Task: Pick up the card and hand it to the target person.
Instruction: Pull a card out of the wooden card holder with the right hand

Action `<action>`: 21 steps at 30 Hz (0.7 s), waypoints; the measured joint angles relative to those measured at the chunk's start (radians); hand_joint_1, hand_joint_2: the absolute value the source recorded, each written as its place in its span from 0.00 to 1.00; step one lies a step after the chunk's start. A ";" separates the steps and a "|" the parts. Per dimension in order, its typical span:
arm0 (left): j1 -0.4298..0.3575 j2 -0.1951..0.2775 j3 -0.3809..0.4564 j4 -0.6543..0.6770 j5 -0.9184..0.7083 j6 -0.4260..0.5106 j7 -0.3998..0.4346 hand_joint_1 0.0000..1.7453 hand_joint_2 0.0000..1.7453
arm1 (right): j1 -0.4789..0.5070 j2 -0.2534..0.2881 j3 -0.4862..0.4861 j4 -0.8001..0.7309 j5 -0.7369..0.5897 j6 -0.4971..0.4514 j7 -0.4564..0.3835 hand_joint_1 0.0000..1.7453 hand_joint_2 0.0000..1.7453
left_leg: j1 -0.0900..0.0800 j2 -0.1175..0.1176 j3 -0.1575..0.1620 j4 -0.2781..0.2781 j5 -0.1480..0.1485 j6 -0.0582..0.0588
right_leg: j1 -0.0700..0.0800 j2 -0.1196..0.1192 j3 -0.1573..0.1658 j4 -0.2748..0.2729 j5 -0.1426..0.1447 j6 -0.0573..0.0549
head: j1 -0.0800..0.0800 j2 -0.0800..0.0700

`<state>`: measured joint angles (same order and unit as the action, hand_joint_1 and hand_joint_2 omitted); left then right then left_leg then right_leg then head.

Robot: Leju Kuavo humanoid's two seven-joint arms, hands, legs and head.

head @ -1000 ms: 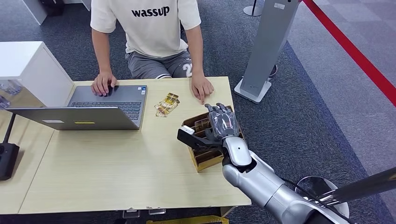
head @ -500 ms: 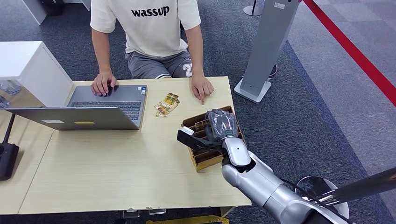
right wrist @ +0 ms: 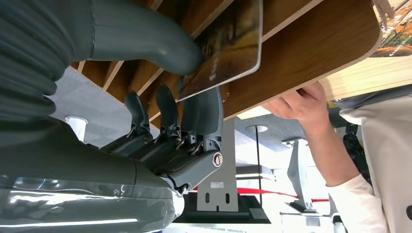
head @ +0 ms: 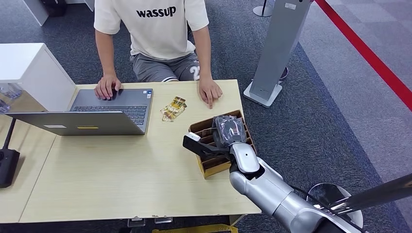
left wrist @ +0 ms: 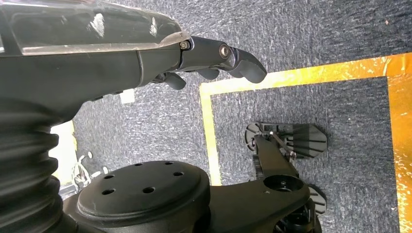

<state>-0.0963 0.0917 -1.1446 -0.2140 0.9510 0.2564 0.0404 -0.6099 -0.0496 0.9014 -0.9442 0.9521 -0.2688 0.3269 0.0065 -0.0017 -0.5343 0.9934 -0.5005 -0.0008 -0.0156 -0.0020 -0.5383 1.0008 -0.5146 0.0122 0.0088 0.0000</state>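
Card [right wrist: 228, 46] brown-gold print; holder [head: 218, 162] brown wood; table [head: 121, 179] pale wood (carpet [head: 311, 121] dk grey).

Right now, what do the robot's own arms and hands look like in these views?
The right arm is glossy silver with rounded joint shells, ending in a dark grey right hand. Up close the right hand has a grey ribbed wrist cover, a thick grey thumb and darker fingers with visible pivot screws. The left hand looks the same: dark shell, ribbed cover.

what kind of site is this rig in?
Likely an office reception or demo desk: a person sits at a light wood table with a laptop, on grey carpet with a grey kiosk stand and a red barrier belt.
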 joint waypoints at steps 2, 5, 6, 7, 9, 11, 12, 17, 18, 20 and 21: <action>0.000 0.000 0.000 0.000 0.000 -0.001 0.000 0.00 0.00 | 0.000 0.000 0.000 0.000 0.000 0.002 0.000 0.95 1.00 | 0.000 0.000 0.000 0.000 0.000 0.000 | 0.000 0.000 0.000 0.000 0.000 0.000 | 0.000 0.000; 0.000 0.000 -0.003 0.000 -0.005 -0.024 -0.009 0.00 0.50 | -0.001 0.001 0.000 0.000 -0.003 0.007 0.002 1.00 1.00 | 0.000 0.000 0.000 0.000 0.000 0.000 | 0.000 0.000 0.000 0.000 0.000 0.000 | 0.000 0.000; 0.000 0.000 -0.004 0.000 -0.005 -0.042 -0.017 0.00 0.75 | -0.001 0.001 0.000 0.000 -0.005 0.007 0.002 1.00 1.00 | 0.000 0.000 0.000 0.000 0.000 0.000 | 0.000 0.000 0.000 0.000 0.000 0.000 | 0.000 0.000; 0.000 0.000 -0.006 0.000 -0.005 -0.064 -0.027 0.00 1.00 | -0.001 0.001 0.000 0.000 -0.007 0.007 0.001 1.00 1.00 | 0.000 0.000 0.000 0.000 0.000 0.000 | 0.000 0.000 0.000 0.000 0.000 0.000 | 0.000 0.000; 0.000 0.001 -0.008 0.000 -0.002 -0.100 -0.045 0.00 1.00 | -0.001 0.001 0.000 0.000 -0.010 0.008 -0.001 1.00 1.00 | 0.000 0.000 0.001 0.000 0.000 0.000 | 0.000 0.000 0.000 0.000 0.000 0.000 | 0.000 0.000; -0.001 0.001 -0.012 0.000 0.000 -0.119 -0.054 0.00 1.00 | -0.001 0.001 0.000 0.000 -0.011 0.008 -0.002 1.00 1.00 | 0.000 0.000 0.001 0.000 0.000 0.000 | 0.000 0.000 0.000 0.000 0.000 0.000 | 0.000 0.000; -0.001 0.002 -0.014 0.000 0.000 -0.122 -0.057 0.00 1.00 | -0.001 0.001 0.000 0.000 -0.011 0.008 -0.002 1.00 1.00 | 0.000 0.000 0.001 0.000 0.000 0.000 | 0.000 0.000 0.000 0.000 0.000 0.000 | 0.000 0.000; -0.001 0.005 -0.017 0.000 0.003 -0.115 -0.069 0.00 1.00 | -0.002 0.000 0.000 -0.001 -0.011 0.007 0.005 1.00 1.00 | 0.000 0.000 0.001 0.000 0.000 0.000 | 0.000 0.000 0.000 0.000 0.000 0.000 | 0.000 0.000; -0.001 0.006 -0.017 0.000 0.003 -0.113 -0.069 0.00 1.00 | -0.002 0.000 0.000 -0.002 -0.011 0.007 0.007 1.00 1.00 | 0.000 0.000 0.001 0.000 0.000 0.000 | 0.000 0.000 0.000 0.000 0.000 0.000 | 0.000 0.000; -0.001 0.006 -0.017 0.000 0.003 -0.108 -0.069 0.00 1.00 | -0.001 -0.001 -0.002 -0.008 -0.011 0.006 0.013 1.00 1.00 | 0.000 0.000 0.001 0.000 0.000 0.000 | 0.000 0.000 0.000 0.000 0.000 0.000 | -0.001 0.000; -0.001 0.007 -0.017 0.000 0.003 -0.106 -0.069 0.00 1.00 | -0.001 -0.003 -0.003 -0.013 -0.011 0.006 0.018 1.00 1.00 | 0.000 0.000 0.001 0.000 0.000 0.000 | 0.000 0.000 0.000 0.000 0.000 0.000 | -0.001 0.000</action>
<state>-0.0970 0.0982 -1.1620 -0.2138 0.9539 0.1499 -0.0290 -0.6112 -0.0526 0.8986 -0.9571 0.9413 -0.2631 0.3450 0.0064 -0.0017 -0.5337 0.9935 -0.5004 -0.0008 -0.0156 -0.0019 -0.5381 1.0008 -0.5142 0.0120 0.0079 0.0000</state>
